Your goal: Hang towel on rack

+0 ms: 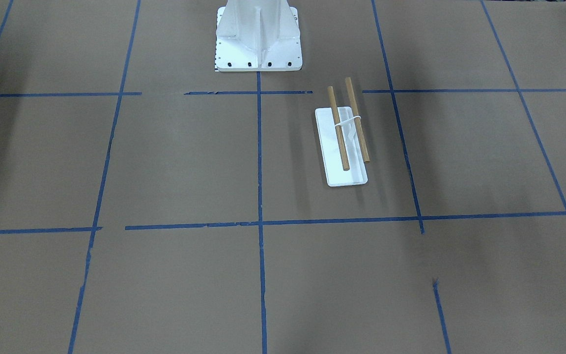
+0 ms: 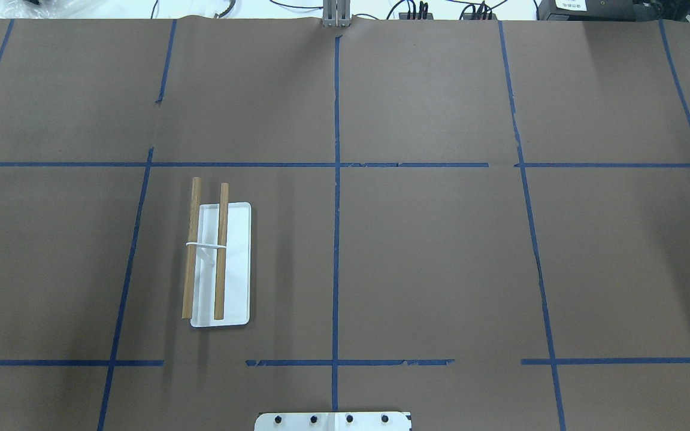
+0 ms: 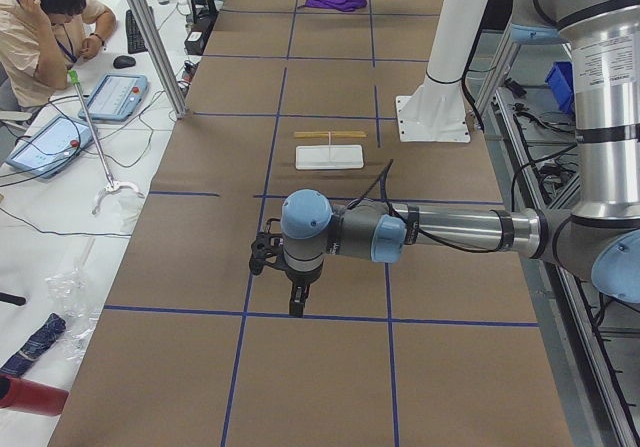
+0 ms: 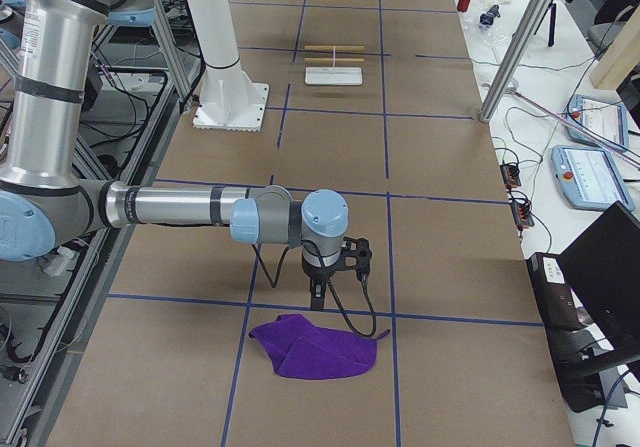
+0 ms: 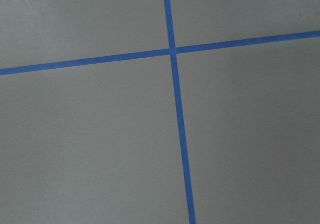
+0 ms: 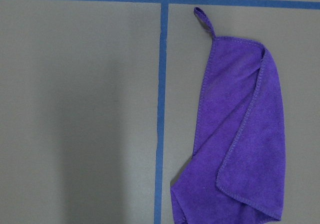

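Purple towel (image 6: 240, 134) lies on the surface (image 4: 450, 267), rack (image 2: 220, 263) bare, so I judge nothing done; I cannot tell whether left end effector (image 3: 297, 307) or right end effector (image 4: 318, 302) is apart or together.

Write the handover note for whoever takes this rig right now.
Left gripper: hangs over the bare table, nothing seen in it; open or shut cannot be told.
Right gripper: hangs low beside the towel, apparently not touching it; open or shut cannot be told.
Towel: lies folded over on the table at the robot's right end, loop at one corner.
Rack: stands on the robot's left half, dowels bare.
Done: nothing yet.
Left: grasp the towel, carry it across, drape it over the dowels.
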